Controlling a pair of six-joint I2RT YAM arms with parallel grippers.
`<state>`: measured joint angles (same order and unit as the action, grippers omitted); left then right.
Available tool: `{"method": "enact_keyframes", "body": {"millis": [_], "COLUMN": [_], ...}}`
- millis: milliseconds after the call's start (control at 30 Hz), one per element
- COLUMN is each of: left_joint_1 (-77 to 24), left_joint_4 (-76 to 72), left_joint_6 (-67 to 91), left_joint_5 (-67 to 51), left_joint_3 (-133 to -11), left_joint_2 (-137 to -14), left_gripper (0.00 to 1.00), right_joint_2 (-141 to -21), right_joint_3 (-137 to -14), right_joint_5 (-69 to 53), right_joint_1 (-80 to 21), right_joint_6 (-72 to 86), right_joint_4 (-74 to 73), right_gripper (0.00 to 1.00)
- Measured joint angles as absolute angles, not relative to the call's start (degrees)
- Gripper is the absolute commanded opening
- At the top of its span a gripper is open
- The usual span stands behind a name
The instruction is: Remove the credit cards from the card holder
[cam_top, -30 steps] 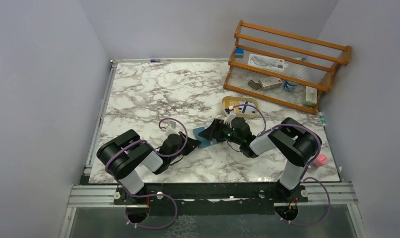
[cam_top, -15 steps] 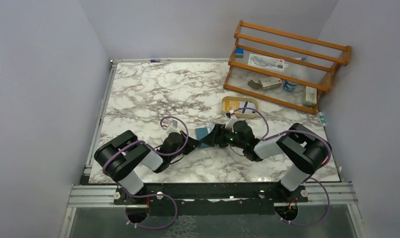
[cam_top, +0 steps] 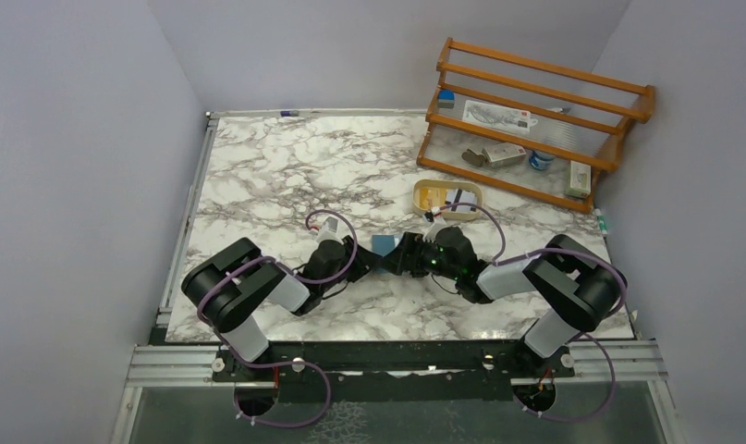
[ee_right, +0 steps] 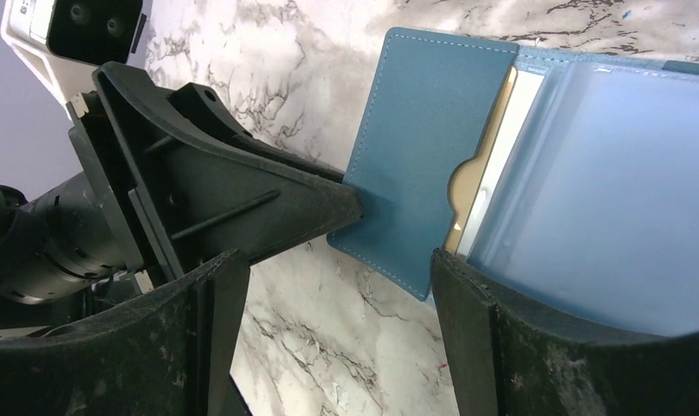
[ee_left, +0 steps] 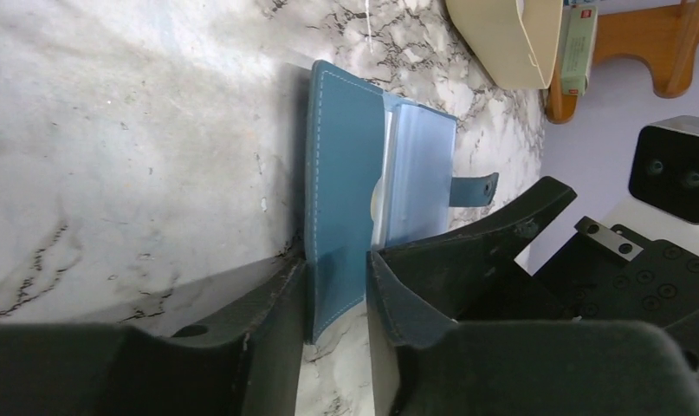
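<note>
— Where do we have the card holder [ee_right: 423, 147]?

— It lies open on the table [ee_right: 285, 78], between our two claws. The left claw [ee_left: 333, 264] has its fingers parted a little, straddling the near corner of the teal cover. We judge it is not clamped. The right claw [ee_right: 339, 260] is spread wide and grasps nothing. The clear sleeves [ee_right: 605, 173] lie just past one of its fingertips.

— And the credit cards [ee_right: 480, 199]?

— Both are tucked in the cover pocket, ahead of the right claw. The yellow-orange card [ee_right: 467, 186] shows through the curved notch, and the whitish card [ee_right: 501, 165] is a thin strip beside it, toward the sleeves.

— How will they handle?

— We expect them to be light, stiff and slick, and snug in the pocket. The holder looks soft and light, so it would likely slide if we pull without pinning it.

— So where do we take hold?

— At the notch, with a narrow pinch across the exposed card edge, while the left claw bears on the cover's corner. We should draw along the pocket's open side rather than lift, or the cover may fold over.
</note>
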<state>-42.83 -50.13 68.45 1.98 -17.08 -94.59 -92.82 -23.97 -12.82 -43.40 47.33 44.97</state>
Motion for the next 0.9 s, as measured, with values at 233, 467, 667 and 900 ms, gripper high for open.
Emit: {"method": "enact_keyframes", "body": {"millis": [233, 467, 667, 900], "left_joint_1": [-42.85, -42.85, -42.81, -42.76], "left_joint_4": [-50.15, -50.65, -50.48, -49.8], "left_joint_6": [68.31, 69.38, 71.29, 72.2], "left_joint_5": [1.87, 1.89, 2.02, 2.13], "left_joint_3": [-17.06, -16.34, -14.5, -13.39], "left_joint_2": [-94.19, -93.97, -92.58, -91.77], "left_gripper": [0.36, 0.36, 0.26, 0.22], "right_joint_2": [-93.1, -93.1, -93.3, -93.47], "right_joint_3": [-23.92, -23.33, -23.07, -22.87], "right_joint_5": [-12.49, -12.49, -12.51, -12.53], "right_joint_1": [-43.38, -43.38, -43.38, -43.35], "right_joint_6": [48.01, 47.99, 47.99, 48.01], "right_joint_4": [45.52, 46.41, 47.09, 47.68], "right_gripper": [0.82, 0.83, 0.82, 0.83]}}
